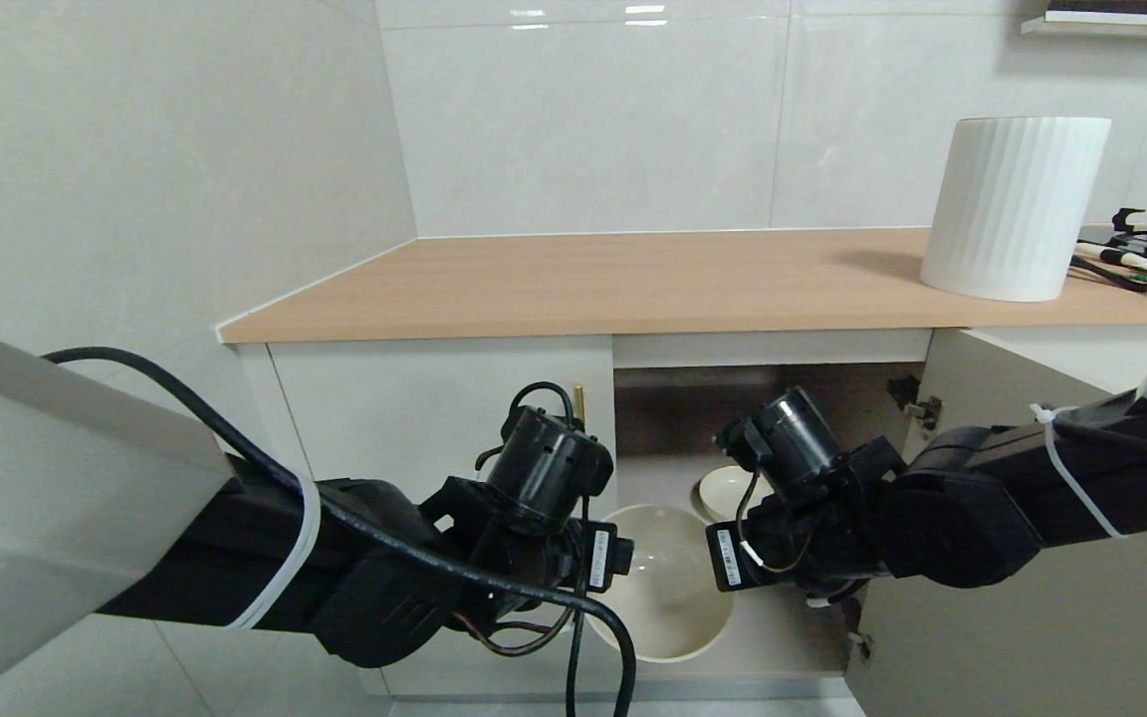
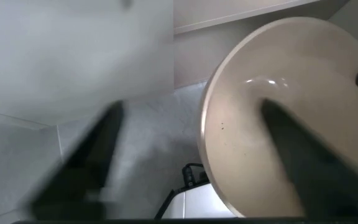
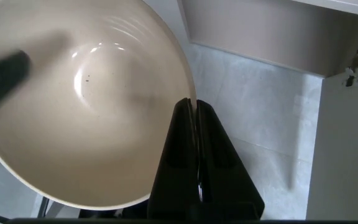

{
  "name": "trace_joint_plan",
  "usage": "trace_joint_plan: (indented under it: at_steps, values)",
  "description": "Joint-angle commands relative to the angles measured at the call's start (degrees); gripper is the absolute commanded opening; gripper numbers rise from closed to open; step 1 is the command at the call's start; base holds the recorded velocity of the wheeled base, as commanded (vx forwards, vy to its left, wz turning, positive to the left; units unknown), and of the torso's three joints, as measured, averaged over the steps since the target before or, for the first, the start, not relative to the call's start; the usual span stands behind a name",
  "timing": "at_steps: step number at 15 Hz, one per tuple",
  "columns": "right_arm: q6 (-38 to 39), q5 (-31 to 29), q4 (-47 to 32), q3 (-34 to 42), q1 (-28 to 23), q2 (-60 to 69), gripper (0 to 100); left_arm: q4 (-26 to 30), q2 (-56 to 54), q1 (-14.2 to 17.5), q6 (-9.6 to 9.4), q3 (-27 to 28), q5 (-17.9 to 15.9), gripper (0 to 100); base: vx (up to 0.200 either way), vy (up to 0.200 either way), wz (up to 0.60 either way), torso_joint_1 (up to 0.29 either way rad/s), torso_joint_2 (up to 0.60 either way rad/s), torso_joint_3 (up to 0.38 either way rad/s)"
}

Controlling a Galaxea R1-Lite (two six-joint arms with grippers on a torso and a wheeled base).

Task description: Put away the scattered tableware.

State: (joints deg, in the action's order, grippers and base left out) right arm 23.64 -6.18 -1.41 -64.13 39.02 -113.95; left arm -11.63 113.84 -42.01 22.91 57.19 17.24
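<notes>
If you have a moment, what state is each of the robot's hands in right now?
Left hand: open, straddling the rim of the cream round ceramic bowl.
Right hand: closed, pinching that bowl's rim.

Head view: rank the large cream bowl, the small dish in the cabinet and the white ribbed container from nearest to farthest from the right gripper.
1. Large cream bowl: the right gripper grips its rim.
2. Small dish: just behind, inside the open cabinet.
3. White ribbed container: up on the countertop, at right.
</notes>
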Motion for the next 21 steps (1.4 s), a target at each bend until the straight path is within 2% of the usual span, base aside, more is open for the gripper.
trace_joint_plan:
  at_steps: [1,3,6,9,14,21]
  values:
    - [0.0,-0.1,0.1,-0.1,0.0,-0.6,0,-0.1,-0.7,0.0,0.03,0.0,0.0,100,0.0,0.0,0.0,0.0,0.0,0.0]
    - [0.1,-0.1,0.4,-0.3,0.0,-1.5,0,-0.1,-1.6,0.1,0.12,0.0,0.0,100,0.0,0.0,0.0,0.0,0.0,0.0]
    - [4.3,-1.4,9.1,-1.5,-4.0,-7.7,0,-0.6,-2.6,0.4,0.91,0.0,-0.1,100,0.0,0.0,0.0,0.0,0.0,0.0]
    - [7.1,-7.2,16.9,-4.7,-9.5,-14.8,0,-0.7,-2.7,0.5,0.91,0.0,-0.1,100,0.0,0.0,0.0,0.0,0.0,0.0]
    - [7.1,-7.9,15.3,-12.8,-17.0,-20.0,0,-0.8,-2.7,0.7,0.91,0.0,-0.1,100,0.0,0.0,0.0,0.0,0.0,0.0]
    - [7.2,-10.3,11.5,-24.6,-22.6,-29.9,0,-0.9,-2.6,0.7,0.91,0.0,-0.1,100,0.0,0.0,0.0,0.0,0.0,0.0]
